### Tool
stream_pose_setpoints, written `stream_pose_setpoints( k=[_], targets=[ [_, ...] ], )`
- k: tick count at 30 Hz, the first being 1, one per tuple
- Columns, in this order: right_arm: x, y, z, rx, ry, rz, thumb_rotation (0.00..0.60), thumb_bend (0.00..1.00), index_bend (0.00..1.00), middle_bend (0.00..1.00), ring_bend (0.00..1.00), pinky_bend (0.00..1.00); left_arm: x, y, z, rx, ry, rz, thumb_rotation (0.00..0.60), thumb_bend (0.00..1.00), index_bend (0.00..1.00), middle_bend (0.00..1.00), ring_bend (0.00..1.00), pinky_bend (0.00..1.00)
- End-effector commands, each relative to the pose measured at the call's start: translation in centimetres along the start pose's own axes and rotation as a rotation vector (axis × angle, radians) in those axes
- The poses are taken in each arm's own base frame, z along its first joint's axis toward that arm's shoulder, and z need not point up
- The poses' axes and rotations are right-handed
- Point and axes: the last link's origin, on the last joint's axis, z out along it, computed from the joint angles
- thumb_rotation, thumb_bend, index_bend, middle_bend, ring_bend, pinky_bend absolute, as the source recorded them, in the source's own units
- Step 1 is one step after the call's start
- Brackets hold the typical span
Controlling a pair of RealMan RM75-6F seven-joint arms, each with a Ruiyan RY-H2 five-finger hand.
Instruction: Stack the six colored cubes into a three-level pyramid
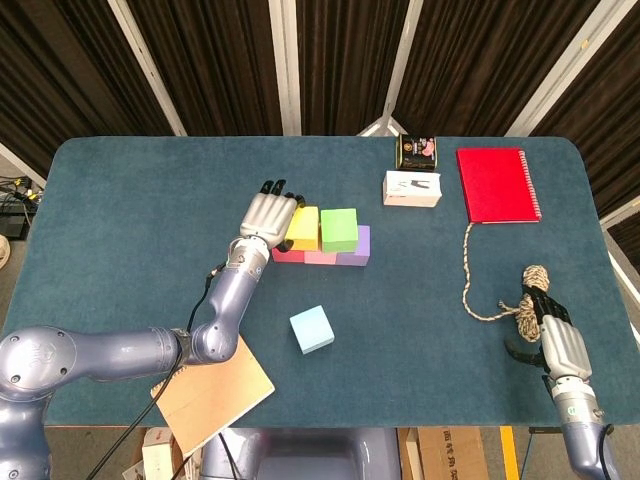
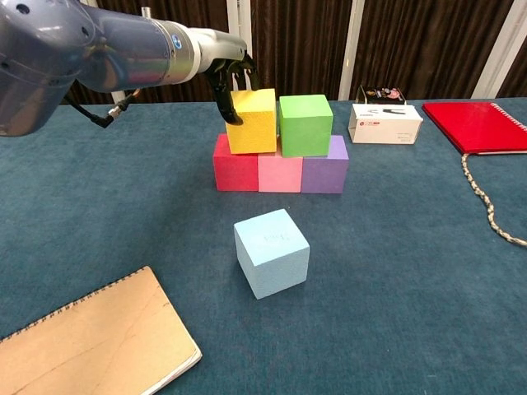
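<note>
A red cube (image 2: 235, 169), a pink cube (image 2: 280, 173) and a purple cube (image 2: 324, 173) form a row on the blue table. On top of them sit a yellow cube (image 2: 253, 122) and a green cube (image 2: 305, 125), side by side with a small gap between them. My left hand (image 2: 230, 78) grips the yellow cube from its left and back; from above, the left hand (image 1: 268, 215) covers that cube's left edge. A light blue cube (image 2: 272, 252) lies alone in front of the row. My right hand (image 1: 560, 345) rests empty near the table's right front corner.
A rope (image 1: 500, 290) with a coiled end lies just beside my right hand. A red notebook (image 1: 497, 184), a white box (image 1: 412, 188) and a dark tin (image 1: 418, 151) sit at the back right. A brown notebook (image 1: 212, 390) overhangs the front edge on the left.
</note>
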Motion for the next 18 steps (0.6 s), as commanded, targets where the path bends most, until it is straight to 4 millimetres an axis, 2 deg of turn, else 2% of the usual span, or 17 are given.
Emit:
stream_pose_setpoints(
  k=[1, 18],
  targets=[
    [0.04, 0.00, 0.00, 0.000, 0.002, 0.000, 0.600, 0.34, 0.04, 0.02, 0.00, 0.00, -0.10, 0.07, 0.01, 0.000, -0.003, 0.002, 0.600, 0.40, 0.27, 0.24, 0.00, 0.00],
    [0.21, 0.09, -0.04, -0.001, 0.002, 0.007, 0.600, 0.34, 0.04, 0.02, 0.00, 0.00, -0.08, 0.59, -0.09, 0.003, -0.003, 0.004, 0.600, 0.40, 0.27, 0.23, 0.00, 0.00]
  ],
)
